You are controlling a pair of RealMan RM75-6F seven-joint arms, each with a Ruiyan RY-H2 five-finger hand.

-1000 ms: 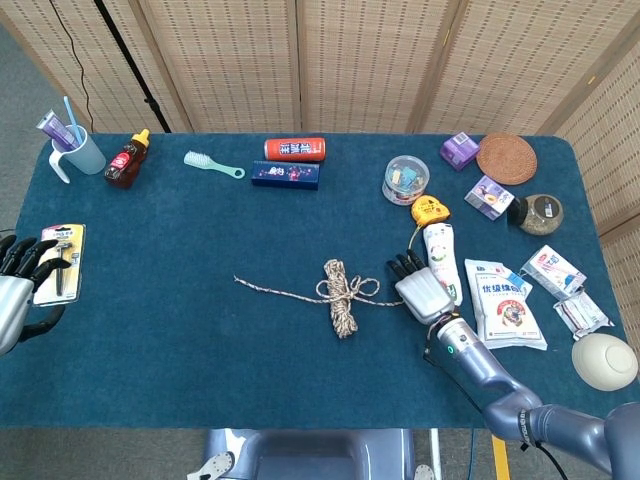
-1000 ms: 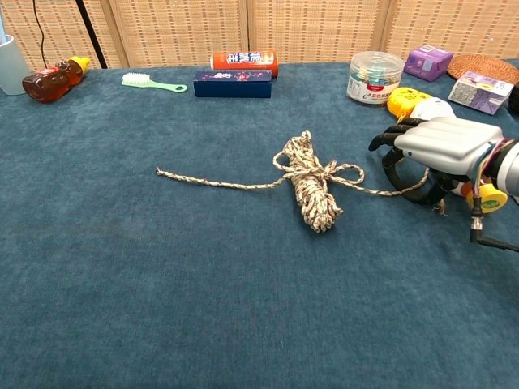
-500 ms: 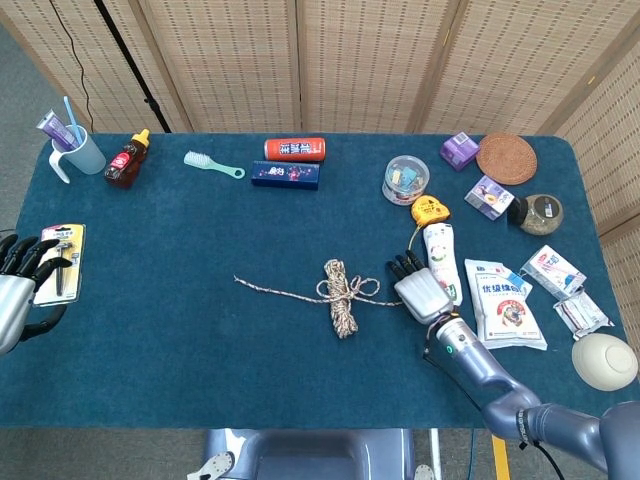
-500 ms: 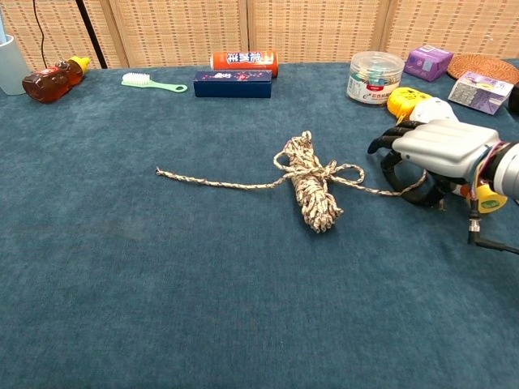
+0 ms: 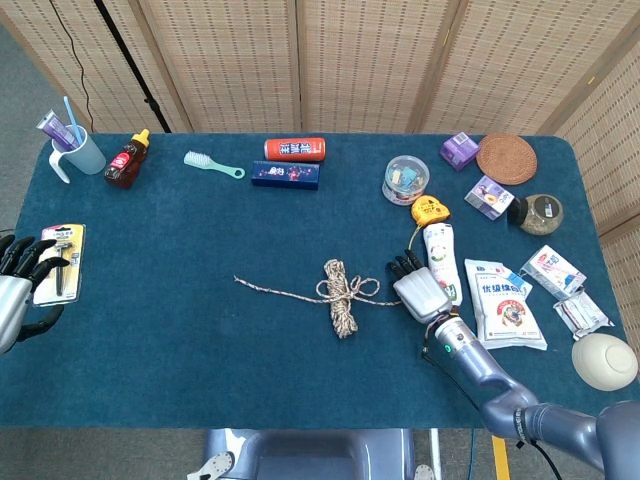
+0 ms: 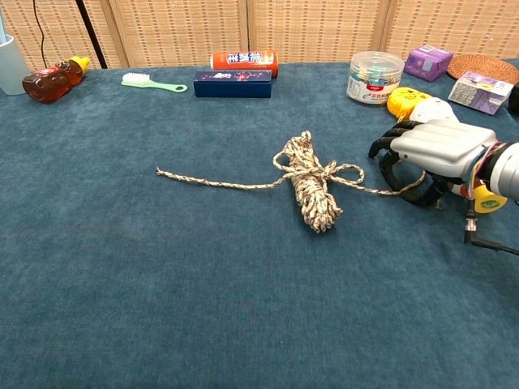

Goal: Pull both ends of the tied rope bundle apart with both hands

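The tied rope bundle (image 5: pixel 341 297) (image 6: pixel 312 190) lies in the middle of the blue table. Its left tail (image 5: pixel 275 291) (image 6: pixel 211 181) runs out loose toward the left. Its right tail (image 6: pixel 369 190) runs under my right hand (image 5: pixel 420 290) (image 6: pixel 434 150), which arches over it with fingers curved down to the cloth; a gap shows between thumb and fingers and the tail is not pinched. My left hand (image 5: pixel 15 290) sits at the far left table edge, fingers spread and empty, far from the rope; the chest view does not show it.
A white bottle (image 5: pixel 440 258), a yellow tape measure (image 5: pixel 430 211) and snack packets (image 5: pixel 505 300) crowd the right hand's outer side. A carded razor pack (image 5: pixel 60 262) lies beside the left hand. A blue box (image 5: pixel 286 175), an orange can (image 5: pixel 295 148) and a brush (image 5: pixel 212 164) sit along the back.
My right hand has stayed in place over the right tail. The rope and my left hand have hardly moved.
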